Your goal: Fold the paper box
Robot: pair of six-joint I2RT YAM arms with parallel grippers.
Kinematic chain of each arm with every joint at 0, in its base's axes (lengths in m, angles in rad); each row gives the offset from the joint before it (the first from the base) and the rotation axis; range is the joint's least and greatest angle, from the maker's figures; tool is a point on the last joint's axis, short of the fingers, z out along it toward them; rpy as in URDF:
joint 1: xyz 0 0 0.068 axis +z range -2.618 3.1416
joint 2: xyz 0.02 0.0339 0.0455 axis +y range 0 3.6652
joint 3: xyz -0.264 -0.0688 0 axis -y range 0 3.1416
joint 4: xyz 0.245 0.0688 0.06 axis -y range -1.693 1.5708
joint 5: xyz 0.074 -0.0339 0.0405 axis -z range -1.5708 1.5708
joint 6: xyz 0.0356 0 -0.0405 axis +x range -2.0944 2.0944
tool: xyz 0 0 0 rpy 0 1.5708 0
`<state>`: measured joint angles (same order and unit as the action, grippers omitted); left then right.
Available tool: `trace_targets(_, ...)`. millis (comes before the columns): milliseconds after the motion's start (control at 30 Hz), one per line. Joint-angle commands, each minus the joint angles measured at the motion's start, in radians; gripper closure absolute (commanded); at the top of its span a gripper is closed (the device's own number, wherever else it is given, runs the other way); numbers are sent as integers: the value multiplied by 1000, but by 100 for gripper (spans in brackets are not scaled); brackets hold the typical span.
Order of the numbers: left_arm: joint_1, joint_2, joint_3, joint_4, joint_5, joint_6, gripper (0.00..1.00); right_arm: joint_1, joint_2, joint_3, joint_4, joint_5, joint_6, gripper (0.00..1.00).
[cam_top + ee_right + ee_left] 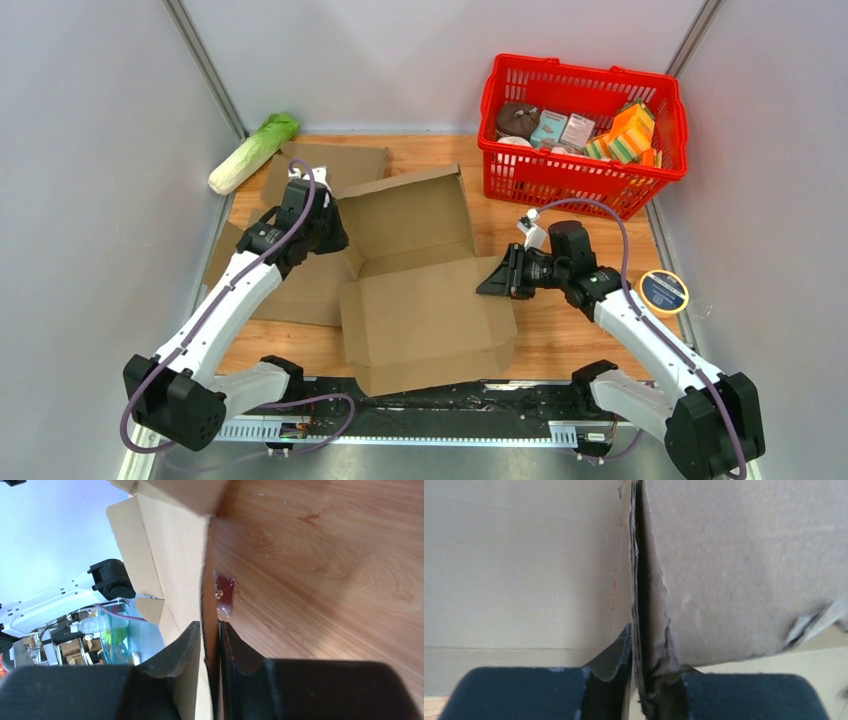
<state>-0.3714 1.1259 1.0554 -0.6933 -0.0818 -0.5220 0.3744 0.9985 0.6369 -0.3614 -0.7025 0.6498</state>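
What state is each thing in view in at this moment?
paper box, partly folded, flaps spread open.
left gripper, fingers shut on a cardboard edge at the box's left side.
right gripper, fingers closing on a cardboard edge at the box's right side.
red basket, upright, holding small items.
cabbage, lying on its side, far left.
tape roll, lying flat by the right arm.

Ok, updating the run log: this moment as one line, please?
paper box: partly folded, flaps open | left pincer: clamped on a flap edge | right pincer: closing on side edge
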Motion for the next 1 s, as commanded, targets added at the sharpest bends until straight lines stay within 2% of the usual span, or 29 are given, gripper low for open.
trace_targets(0,5,-43,-21,66,33,27,79,1,17,38,2,-60,30,79)
trace_targets(100,5,-51,-34,74,34,36,82,0,19,38,10,-72,36,83)
trace_targets(133,5,-49,-35,78,34,37,88,1,19,38,18,-75,36,84)
trace_targets(200,5,-40,-35,80,42,40,94,0,15,37,27,-84,47,86)
trace_targets(300,5,-29,-25,64,40,40,94,0,11,37,27,-86,48,87)
trace_targets(400,5,-64,-40,67,50,54,76,0,3,41,19,-71,65,87)
trace_targets(433,5,-78,-46,69,60,77,66,0,2,44,19,-66,71,87)
trace_targets(500,5,-130,-74,71,60,111,57,0,-3,46,25,-61,91,87)
trace_targets(533,5,-144,-81,61,54,122,47,0,-1,47,35,-63,96,87)
trace_targets(667,5,-205,-93,-29,33,143,27,0,18,61,36,-68,113,88)
trace_targets(767,5,-241,-100,-58,69,137,24,0,41,66,36,-65,120,89)
trace_targets(867,-36,-259,-100,-15,226,177,30,-8,72,63,35,-65,151,90)
trace_targets(933,-137,-241,-65,-46,190,255,31,-14,87,58,47,-75,168,89)
trace_targets(967,-264,-218,-25,-58,151,282,31,-18,101,58,44,-78,189,87)
